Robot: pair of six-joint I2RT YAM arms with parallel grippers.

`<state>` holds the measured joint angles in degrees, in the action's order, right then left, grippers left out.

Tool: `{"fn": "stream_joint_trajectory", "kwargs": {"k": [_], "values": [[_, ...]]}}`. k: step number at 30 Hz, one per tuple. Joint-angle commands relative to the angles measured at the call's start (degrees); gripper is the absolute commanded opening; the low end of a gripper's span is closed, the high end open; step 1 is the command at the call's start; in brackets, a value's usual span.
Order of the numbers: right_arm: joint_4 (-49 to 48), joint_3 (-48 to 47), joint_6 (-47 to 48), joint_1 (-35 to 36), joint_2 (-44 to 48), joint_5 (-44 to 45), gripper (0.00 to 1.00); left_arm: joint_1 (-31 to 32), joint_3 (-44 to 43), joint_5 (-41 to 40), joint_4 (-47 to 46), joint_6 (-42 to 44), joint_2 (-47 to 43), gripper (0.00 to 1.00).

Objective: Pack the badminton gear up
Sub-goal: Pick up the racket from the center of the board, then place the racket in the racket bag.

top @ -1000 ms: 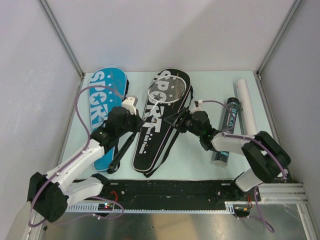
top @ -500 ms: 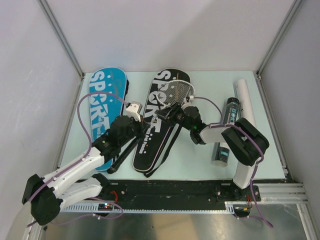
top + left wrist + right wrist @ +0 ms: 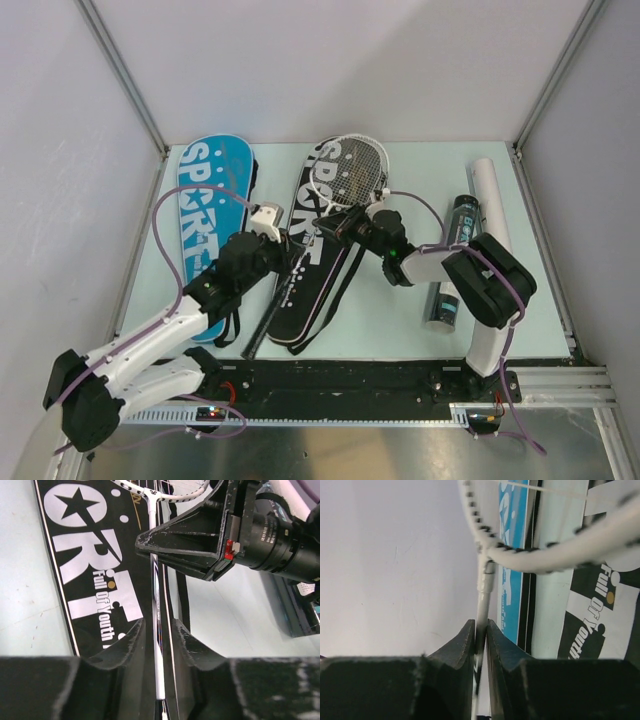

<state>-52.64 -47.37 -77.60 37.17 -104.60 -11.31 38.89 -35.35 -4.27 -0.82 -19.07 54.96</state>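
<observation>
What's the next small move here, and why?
Probably lift the left end effector clear of the racket. Its jaws stand apart on either side of the shaft without pinching it, while the right end effector is clamped on the shaft just below the head, so the right arm alone holds the racket over the black bag.

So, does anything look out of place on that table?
Yes: the racket is held slanted above the black bag instead of inside it, its handle poking past the bag's lower left edge. The right gripper pinches its shaft.
</observation>
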Motion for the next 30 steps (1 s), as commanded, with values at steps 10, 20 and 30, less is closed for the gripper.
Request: {"fn": "stream_joint_trajectory", "kwargs": {"k": [10, 20, 30], "values": [[2.13, 5.21, 1.44, -7.58, 6.17, -10.06, 0.00, 0.47, -1.16, -1.59, -0.74, 2.04, -4.90, 0.57], [37.03, 8.94, 19.04, -15.91, 26.05, -19.98, 0.00, 0.41, -6.28, -3.69, 7.18, 4.17, -0.03, 0.58], [65.60, 9.87, 32.64, -20.58, 43.05, -15.47, 0.00, 6.20, -5.33, -6.67, 2.58, 7.86, 13.78, 0.57]]}}
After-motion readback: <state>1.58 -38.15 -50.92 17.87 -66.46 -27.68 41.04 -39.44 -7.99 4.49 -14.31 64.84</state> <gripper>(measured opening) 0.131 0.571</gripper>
